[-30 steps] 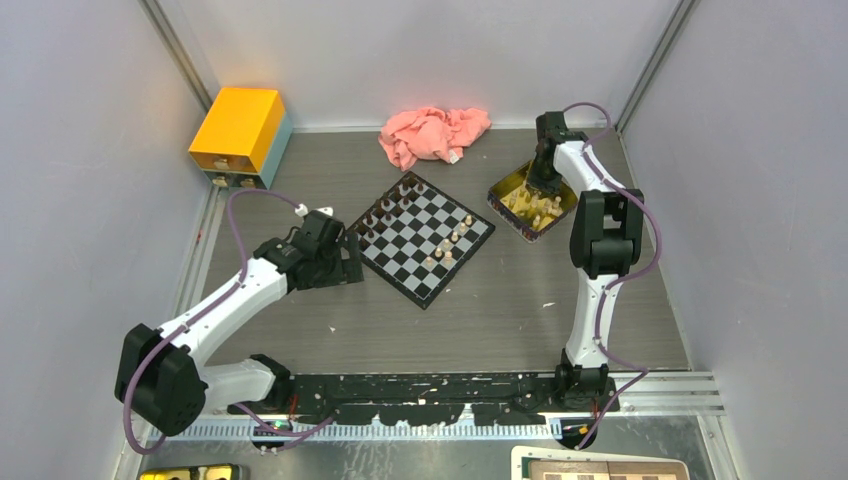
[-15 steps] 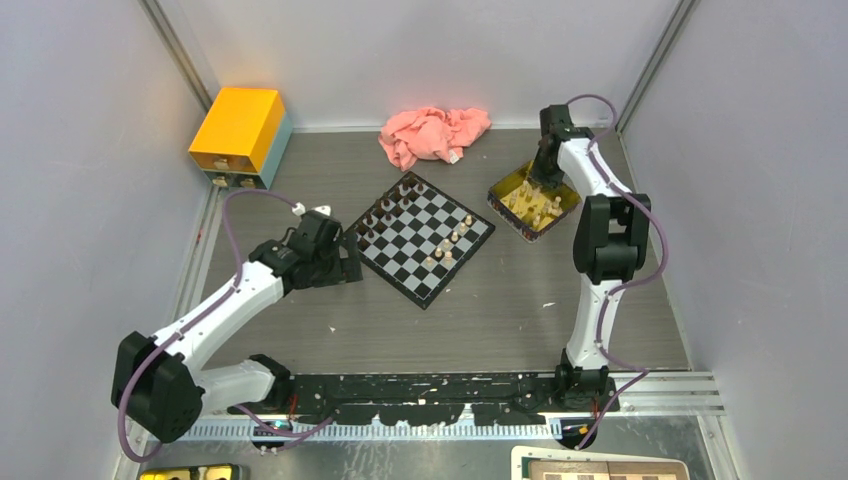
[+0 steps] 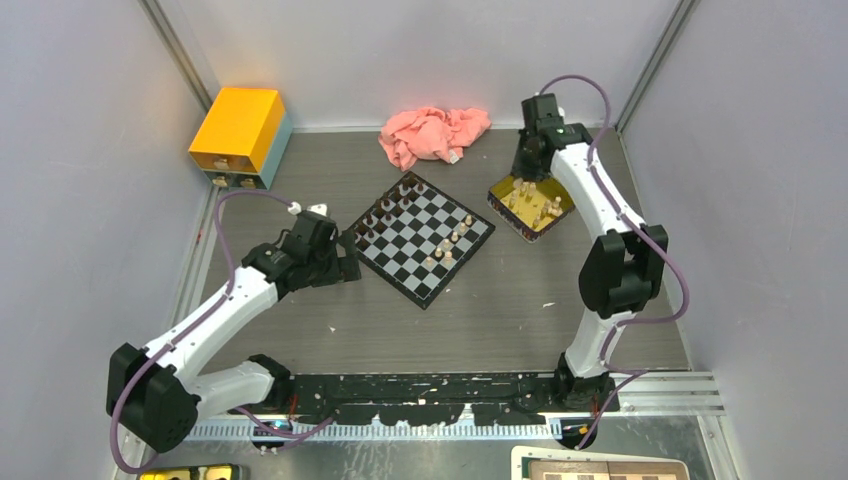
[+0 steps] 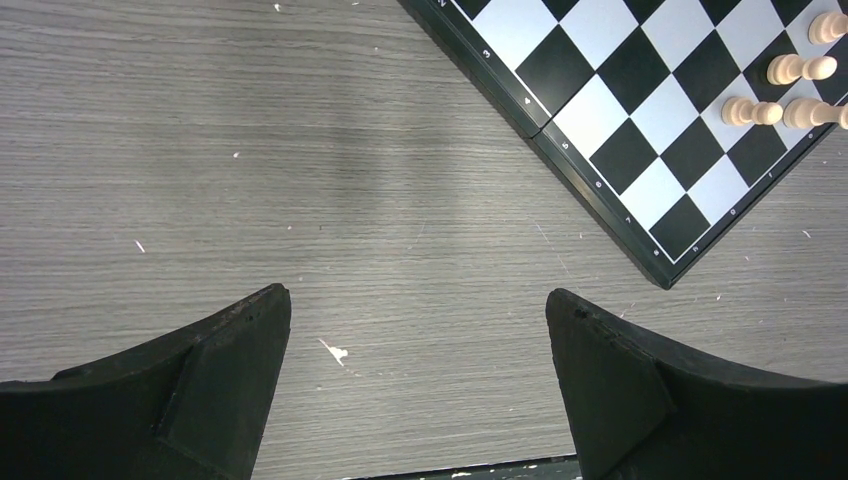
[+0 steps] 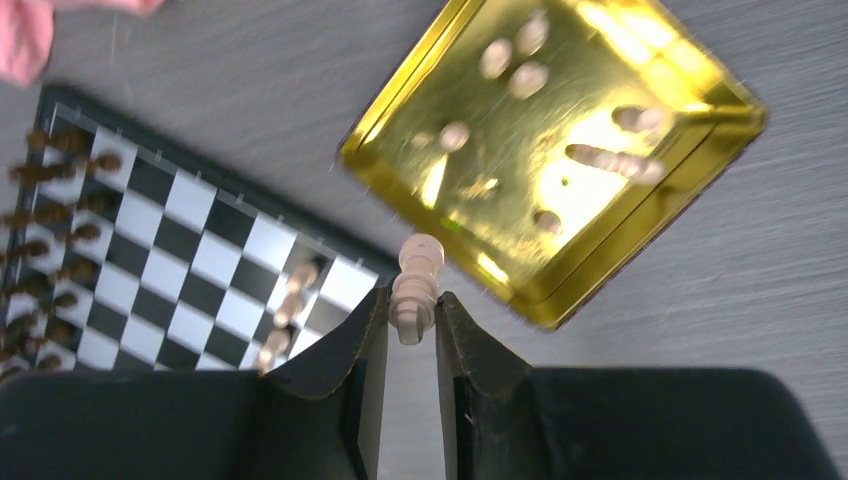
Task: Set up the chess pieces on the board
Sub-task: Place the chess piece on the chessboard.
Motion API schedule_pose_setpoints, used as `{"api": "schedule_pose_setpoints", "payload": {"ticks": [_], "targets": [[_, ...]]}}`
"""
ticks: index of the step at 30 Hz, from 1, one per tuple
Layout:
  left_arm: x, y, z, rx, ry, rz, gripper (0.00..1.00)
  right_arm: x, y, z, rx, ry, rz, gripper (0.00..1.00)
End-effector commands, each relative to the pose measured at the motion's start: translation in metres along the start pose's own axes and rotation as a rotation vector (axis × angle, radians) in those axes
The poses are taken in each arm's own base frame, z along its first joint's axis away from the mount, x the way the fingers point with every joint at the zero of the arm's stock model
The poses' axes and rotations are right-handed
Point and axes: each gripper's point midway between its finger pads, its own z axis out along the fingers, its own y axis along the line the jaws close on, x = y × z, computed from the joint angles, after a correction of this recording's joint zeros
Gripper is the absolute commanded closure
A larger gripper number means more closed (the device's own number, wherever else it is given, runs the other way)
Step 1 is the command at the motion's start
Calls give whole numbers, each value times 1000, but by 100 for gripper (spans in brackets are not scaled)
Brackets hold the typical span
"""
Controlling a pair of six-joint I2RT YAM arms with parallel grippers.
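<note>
**Status, R arm.** The right fingers [image 5: 365, 340] are clamped on one pale piece [image 5: 416, 280]. The grip sits on its upper part; the base projects past the tips. In the wrist view the piece shows at frame centre, against the worktop [image 5: 260, 90] between the yellow tray [image 5: 650, 70] and the nearest corner of the board [image 5: 180, 250].

**Status, L arm.** The left fingers [image 4: 230, 350] stand wide apart, holding nothing, over bare worktop. The board edge is at the upper right of that view.

**Board, top view.** It lies at frame centre, set diagonally. Dark pieces [image 3: 385, 215] line its upper-left edge. A few pale pieces [image 3: 447, 243] are grouped near its right side. More pale ones [image 3: 535, 207] wait in the tray at upper right (at least one appears to lie on its side; the wrist view is too blurred to count them).

**Hazards, est.**
1. Slip or pivot: the hold is narrow and high on a rounded body, so a quick swing may turn the piece in the grip.
2. Collision: the target rows probably adjoin pale pieces already standing, so a descent with poor clearance could knock over neighbours.
3. Topple at release: if the base meets the square tilted, or release comes too high, the piece will likely fall.
4. Board shift: a sideways push during placement may slide the board and disturb every row.
</note>
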Motion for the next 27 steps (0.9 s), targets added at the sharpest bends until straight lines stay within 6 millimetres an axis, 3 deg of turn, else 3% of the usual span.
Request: {"api": "schedule_pose_setpoints", "payload": {"ticks": [1,6,13,21,27], "targets": [[-10,-3,-7,24,-44,9,1,30,25,-34,-48,18,-89,99],[-10,-2,-9,26,-53,9,1,69,55,-46,-87,45,-166,99],[-8,-2,-12,37,-57,0,1,116,79,-44,-104,94,-240,99],[-5,1,-15,37,-58,-8,1,146,92,-40,-124,135,-265,99],[-4,2,-17,37,-60,-14,1,156,97,-35,-131,152,-277,99]]}}
